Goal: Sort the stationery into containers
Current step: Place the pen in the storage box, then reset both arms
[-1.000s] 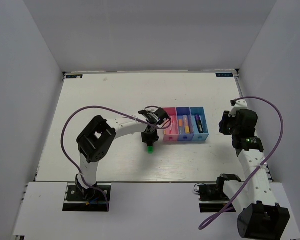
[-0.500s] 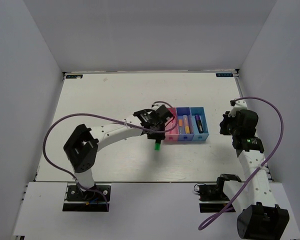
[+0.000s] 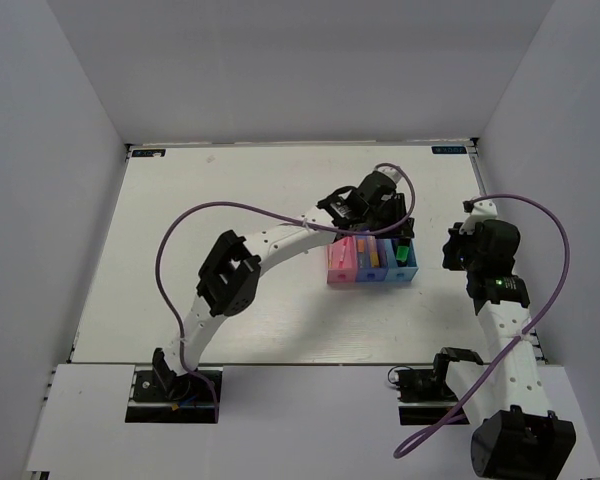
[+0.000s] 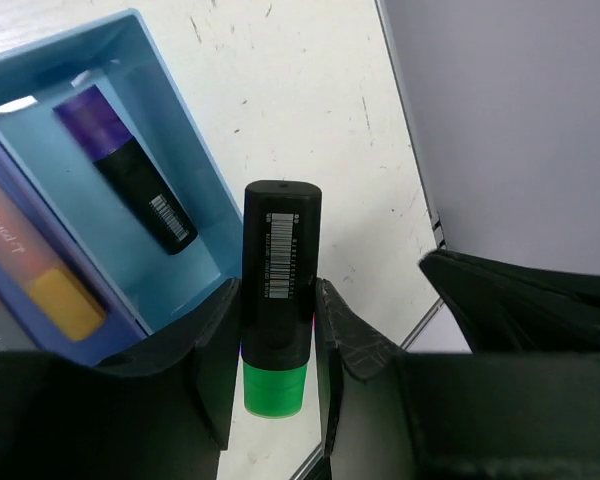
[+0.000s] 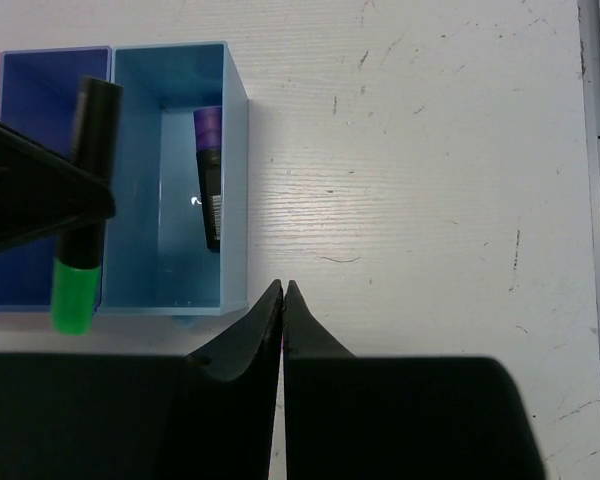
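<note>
My left gripper (image 3: 397,238) is shut on a black marker with a green cap (image 3: 403,253) and holds it above the row of bins, over the light blue bin (image 3: 408,272). In the left wrist view the marker (image 4: 277,290) sits between the jaws, green cap away from the camera. The light blue bin (image 4: 202,215) holds a black marker with a purple cap (image 4: 130,170). The right wrist view shows the held marker (image 5: 85,220) by the wall between the dark blue bin (image 5: 35,150) and the light blue bin (image 5: 155,220). My right gripper (image 5: 283,290) is shut and empty, right of the bins.
The pink bin (image 3: 336,276) and dark blue bin (image 3: 368,276) hold pens and markers, including a grey-orange one (image 4: 40,285). The table's right edge (image 5: 595,200) and the side wall are close to the right gripper (image 3: 458,250).
My left arm has carried the green-capped marker from the table left of the pink bin, up and right, to above the light blue bin. The right arm has not moved.
</note>
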Robot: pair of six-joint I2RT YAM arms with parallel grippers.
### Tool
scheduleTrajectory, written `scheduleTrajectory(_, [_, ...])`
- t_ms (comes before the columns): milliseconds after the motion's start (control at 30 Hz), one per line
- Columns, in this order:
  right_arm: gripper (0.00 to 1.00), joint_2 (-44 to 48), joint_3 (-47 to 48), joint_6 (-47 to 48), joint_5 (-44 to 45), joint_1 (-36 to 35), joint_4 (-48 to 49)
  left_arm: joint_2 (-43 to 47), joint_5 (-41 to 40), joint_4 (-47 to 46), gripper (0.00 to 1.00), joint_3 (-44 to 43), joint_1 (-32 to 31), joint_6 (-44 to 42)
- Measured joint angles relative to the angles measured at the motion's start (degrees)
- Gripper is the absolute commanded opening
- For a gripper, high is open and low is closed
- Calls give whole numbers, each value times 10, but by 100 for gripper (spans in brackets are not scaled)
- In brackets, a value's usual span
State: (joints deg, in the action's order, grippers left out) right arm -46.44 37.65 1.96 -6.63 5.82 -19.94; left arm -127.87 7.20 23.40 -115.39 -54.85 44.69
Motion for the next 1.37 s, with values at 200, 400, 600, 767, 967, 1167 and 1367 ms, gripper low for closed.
scheduleTrajectory(200, [5, 1, 0, 0, 0, 7, 0, -25, 21, -28, 25, 8, 12, 26])
scheduleTrajectory(400, [22, 7, 0, -1, -9, 15, 0, -26, 18, -40, 45, 16, 24, 35])
scheduleTrajectory(600, [28, 8, 0, -1, -17, 23, 0, -26, 16, -39, 49, 16, 26, 41])
scheduleTrajectory(767, [33, 8, 0, -1, -26, 30, 0, -26, 16, -39, 49, 16, 27, 43])
scheduleTrajectory(967, [80, 8, 0, -2, -38, 39, 0, -17, 13, -48, 32, 40, 27, 41])
scheduleTrajectory(1167, [90, 11, 0, -18, -31, 43, 0, 108, -39, -11, 62, 209, 25, -16])
scheduleTrajectory(1367, [90, 44, -3, -59, -13, 43, -10, 445, -135, 73, 100, 439, 28, -85])
